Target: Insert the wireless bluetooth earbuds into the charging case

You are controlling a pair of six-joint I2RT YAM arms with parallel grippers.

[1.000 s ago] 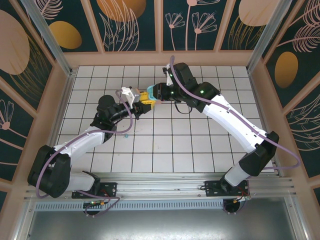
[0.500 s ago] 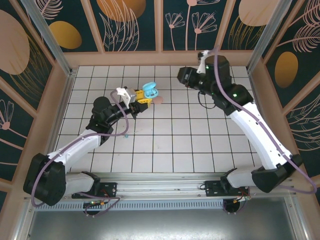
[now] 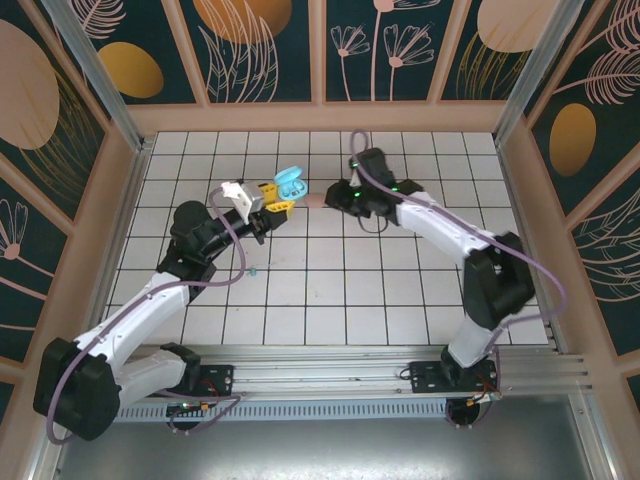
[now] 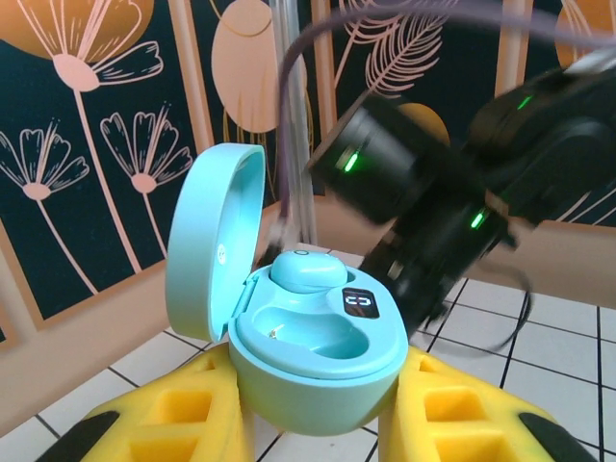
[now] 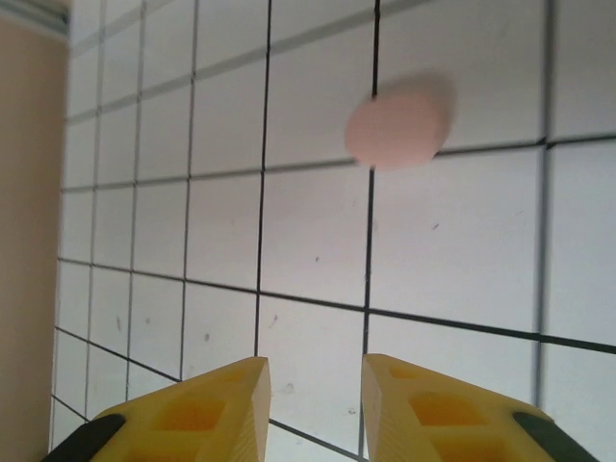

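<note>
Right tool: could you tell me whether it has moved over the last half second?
Yes. The right tool has come away from the back wall, leftward toward the open teal charging case.

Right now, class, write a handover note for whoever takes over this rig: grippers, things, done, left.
Left gripper: shut on the open teal case.
Right gripper: open, empty, over the table near a pink oval piece.
Done: one teal earbud sits in the case.
Left: its other seat is empty; a small teal bit, likely the second earbud, lies on the table.
</note>
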